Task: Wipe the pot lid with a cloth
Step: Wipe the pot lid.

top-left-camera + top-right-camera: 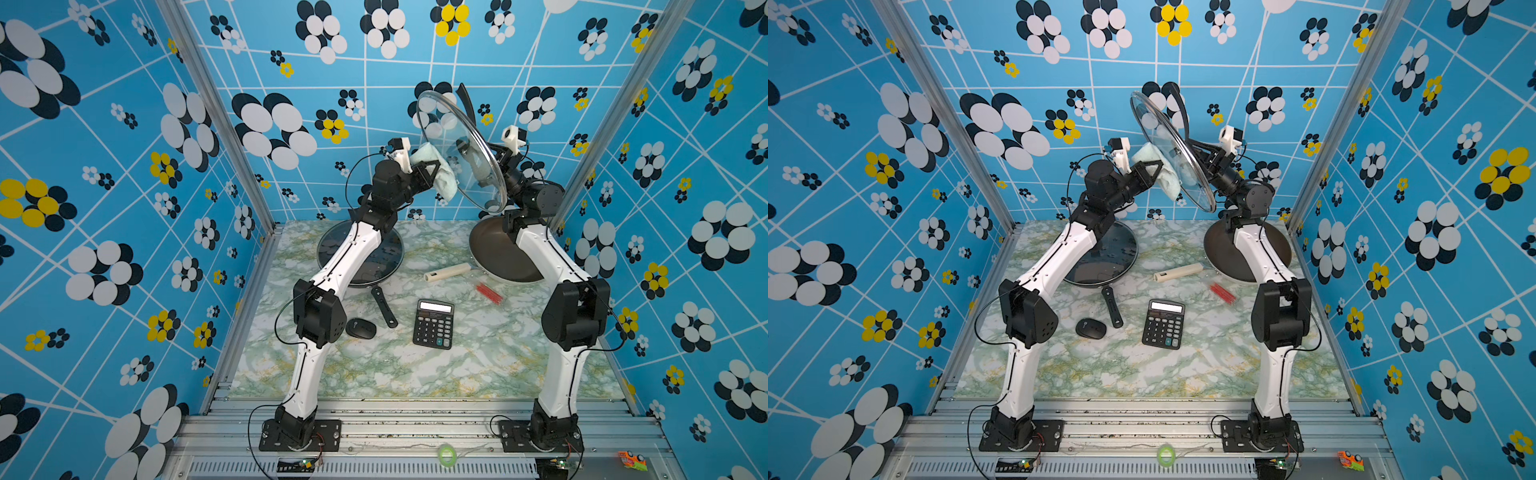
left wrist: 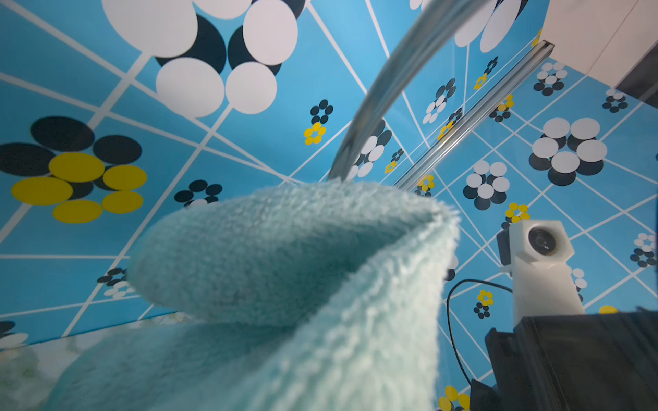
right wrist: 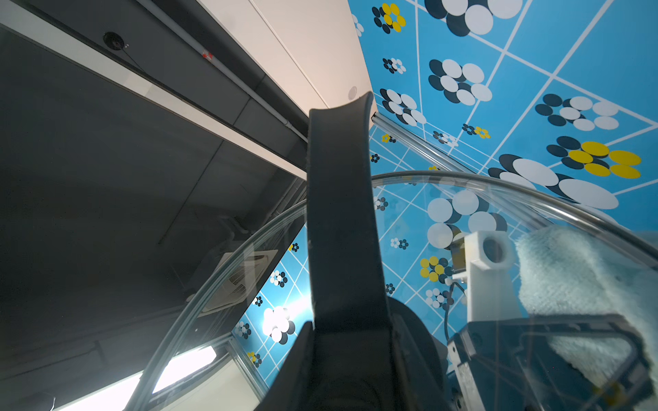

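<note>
Mid-task. My right gripper [image 1: 498, 157] is clamped on the black handle [image 3: 341, 213] of the pot lid [image 1: 459, 141], which is tilted high above the bench [image 1: 374, 365]. My left gripper [image 1: 430, 171] is closed on the cloth [image 1: 441, 168] at the lid's underside. I cannot tell whether the two are touching. I judge most of the wiping is still to do.

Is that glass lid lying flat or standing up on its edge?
Tilted steeply, nearly on edge. The right hand holds the glass lid by its black handle, high above the table.
</note>
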Available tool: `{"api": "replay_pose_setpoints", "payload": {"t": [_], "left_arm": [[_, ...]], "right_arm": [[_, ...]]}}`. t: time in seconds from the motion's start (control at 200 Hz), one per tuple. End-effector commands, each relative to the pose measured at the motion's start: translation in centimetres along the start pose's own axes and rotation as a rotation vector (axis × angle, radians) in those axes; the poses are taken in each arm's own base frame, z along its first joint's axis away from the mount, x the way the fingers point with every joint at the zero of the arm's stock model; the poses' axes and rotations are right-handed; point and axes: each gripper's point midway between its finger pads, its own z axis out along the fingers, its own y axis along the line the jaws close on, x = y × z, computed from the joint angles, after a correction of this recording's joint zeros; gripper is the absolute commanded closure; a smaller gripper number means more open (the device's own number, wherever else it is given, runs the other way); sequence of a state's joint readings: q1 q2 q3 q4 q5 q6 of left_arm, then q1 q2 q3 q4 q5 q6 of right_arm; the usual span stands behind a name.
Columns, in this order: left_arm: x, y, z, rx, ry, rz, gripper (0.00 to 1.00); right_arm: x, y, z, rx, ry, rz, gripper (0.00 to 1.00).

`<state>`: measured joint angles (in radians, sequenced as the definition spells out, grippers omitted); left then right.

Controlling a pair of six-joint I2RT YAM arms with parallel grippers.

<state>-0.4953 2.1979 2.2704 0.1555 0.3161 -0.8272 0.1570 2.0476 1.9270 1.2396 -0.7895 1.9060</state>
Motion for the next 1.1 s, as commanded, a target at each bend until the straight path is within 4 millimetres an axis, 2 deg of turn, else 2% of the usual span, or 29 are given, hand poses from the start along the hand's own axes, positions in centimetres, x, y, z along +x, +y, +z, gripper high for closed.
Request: {"api": "replay_pose_setpoints", "payload": {"t": [0.0, 0.07, 0.145, 0.335, 0.425, 0.66, 0.88, 1.094], "left_arm": [[0.5, -3.6, -0.7, 0.1, 0.016, 0.028, 1.0], [-0.7, -5.4, -1.2, 0.148, -0.017, 0.051, 1.0], [-2.0, -6.3, -1.6, 0.146, -0.057, 0.091, 1.0], [-5.5, -4.7, -2.0, 0.08, -0.17, 0.131, 1.0], [-6.8, -5.2, -2.1, 0.12, -0.21, 0.121, 1.0], [-8.8, -8.2, -3.4, 0.205, -0.289, 0.16, 1.0], [-10.5, -8.4, -4.0, 0.202, -0.36, 0.186, 1.0], [-13.9, -7.7, -5.5, 0.174, -0.471, 0.199, 1.0]], "right_arm": [[2.2, 8.7, 1.7, -0.223, 0.045, -0.123, 1.0], [2.3, 8.4, 1.8, -0.222, 0.051, -0.114, 1.0], [2.4, 8.4, 2.0, -0.225, 0.06, -0.11, 1.0], [3.1, 8.7, 2.2, -0.221, 0.096, -0.112, 1.0], [3.3, 8.6, 2.2, -0.215, 0.104, -0.108, 1.0], [3.5, 7.5, 1.9, -0.192, 0.104, -0.085, 1.0], [3.8, 7.6, 2.0, -0.187, 0.125, -0.088, 1.0], [4.3, 7.8, 2.2, -0.187, 0.14, -0.083, 1.0]]}}
